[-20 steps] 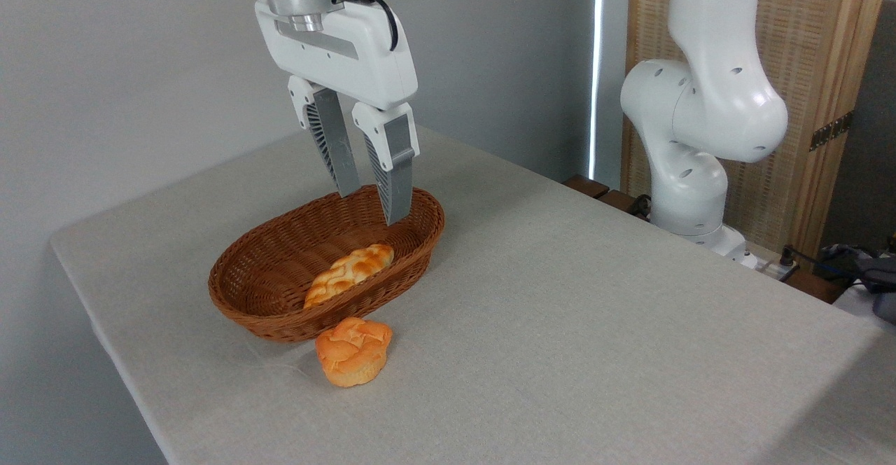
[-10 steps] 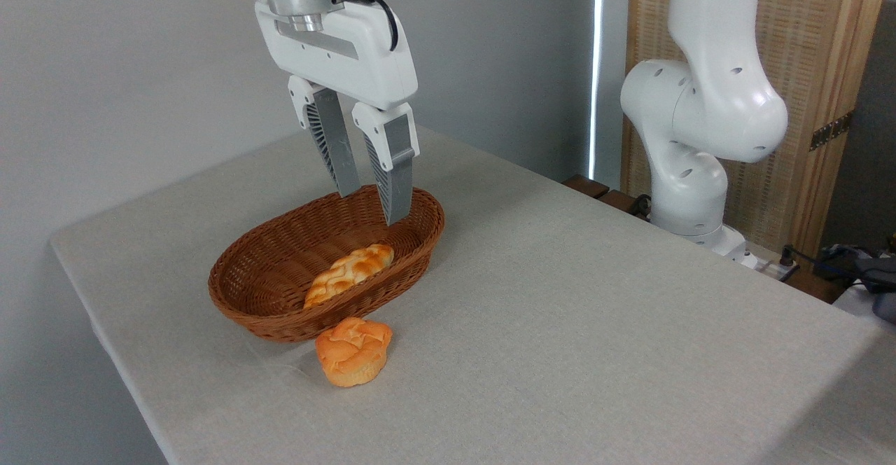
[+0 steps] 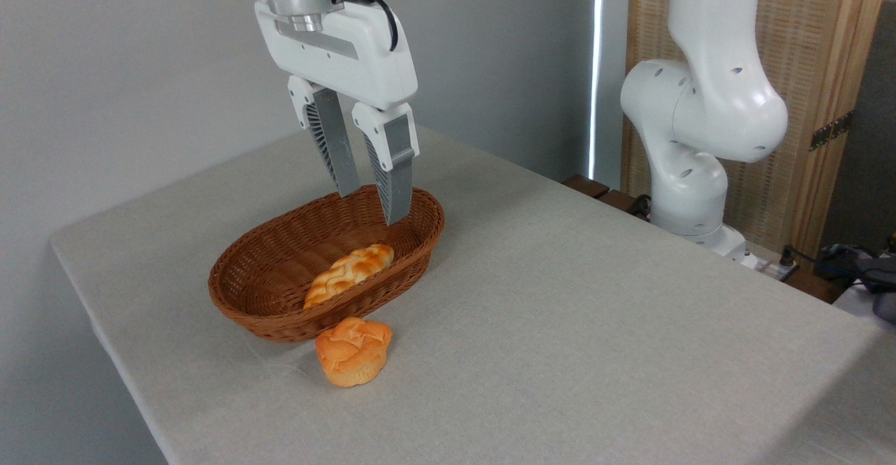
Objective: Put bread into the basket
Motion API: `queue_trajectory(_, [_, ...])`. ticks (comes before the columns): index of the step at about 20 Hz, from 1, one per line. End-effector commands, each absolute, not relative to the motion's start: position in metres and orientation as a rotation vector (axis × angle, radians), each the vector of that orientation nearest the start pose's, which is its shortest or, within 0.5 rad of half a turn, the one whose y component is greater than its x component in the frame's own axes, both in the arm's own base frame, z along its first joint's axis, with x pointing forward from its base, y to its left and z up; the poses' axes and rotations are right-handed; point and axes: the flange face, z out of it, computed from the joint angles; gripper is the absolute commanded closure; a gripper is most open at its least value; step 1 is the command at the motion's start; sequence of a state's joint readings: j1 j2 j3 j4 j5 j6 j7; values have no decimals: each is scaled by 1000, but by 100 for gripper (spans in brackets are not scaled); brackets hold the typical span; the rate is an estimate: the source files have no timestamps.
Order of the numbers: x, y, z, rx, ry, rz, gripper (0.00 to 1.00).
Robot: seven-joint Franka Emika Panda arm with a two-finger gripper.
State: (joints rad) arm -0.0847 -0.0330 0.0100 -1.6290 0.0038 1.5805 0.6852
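The bread, a small orange-golden bun with a swirled top, rests on the table just in front of the basket's near wall. The basket is an oval reddish-brown wicker one at the table's left. An elongated braided golden loaf lies inside it. My gripper hangs above the basket's far right end, fingers pointing down. It is open with a wide gap and nothing between the fingers. It is well above and behind the bun.
The grey cloth-covered table stretches wide to the right of the basket. The arm's white base stands at the back right edge. The table's left edge runs to the left of the basket.
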Motion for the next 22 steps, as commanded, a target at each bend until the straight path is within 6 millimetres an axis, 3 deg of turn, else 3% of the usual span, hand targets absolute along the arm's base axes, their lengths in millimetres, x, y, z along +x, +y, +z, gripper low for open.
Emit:
queue_trajectory(1, [544,-39,618,-2931,1149,24,0])
queue_trajectory(11, [565,-47,602,-2879,1142,-178,0])
queue_trajectory(16, [565,-48,591,-2822,1248,-158,0])
queue_trajectory(19, [565,-41,568,-2808,1268,-78,0])
queue_trajectory(22, [562,-47,554,-2758,1328,-18,0])
